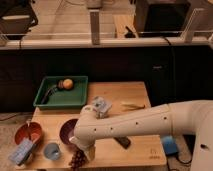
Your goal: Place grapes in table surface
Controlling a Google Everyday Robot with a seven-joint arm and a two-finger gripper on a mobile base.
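Note:
The grapes (76,160), a small dark purple bunch, sit at the table's front edge just in front of the purple bowl (66,131). My gripper (82,150) is at the end of the white arm, directly over the bunch but not touching it. The arm's wrist covers the gripper's tip. The table surface (142,154) is light tan wood with a small logo mark near the front right corner.
A green tray (77,100) at the back left holds an orange (66,84) and a dark tool. A red bowl (29,134), blue cup (51,150) and blue packet (22,151) stand at the front left. A crumpled bag (101,106), a yellowish item (131,105) and a dark bar (122,142) lie mid-table.

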